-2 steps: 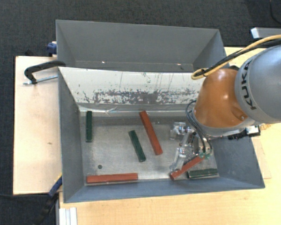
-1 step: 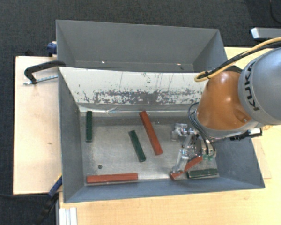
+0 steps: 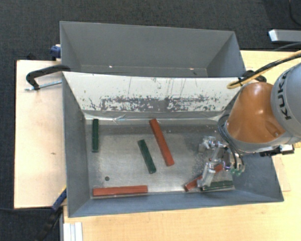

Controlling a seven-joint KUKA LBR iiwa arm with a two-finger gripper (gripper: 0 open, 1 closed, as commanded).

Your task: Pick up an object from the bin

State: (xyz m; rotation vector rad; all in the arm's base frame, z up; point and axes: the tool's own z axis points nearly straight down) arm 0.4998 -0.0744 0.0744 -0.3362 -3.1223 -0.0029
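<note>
My gripper (image 3: 209, 176) is low in the bin's front right corner, reaching down to the floor. Right under it lie two short sticks. A red one (image 3: 191, 185) pokes out to the left of the gripper's tip, slanted, with its far end hidden behind the gripper. A dark green one (image 3: 220, 186) lies flat along the front wall, just right of the tip. The gripper's tip stands where the two sticks meet.
A long red stick (image 3: 161, 142) and a green stick (image 3: 146, 156) lie slanted in the middle of the bin. Another green stick (image 3: 95, 135) lies by the left wall. A red stick (image 3: 120, 190) runs along the front wall at left.
</note>
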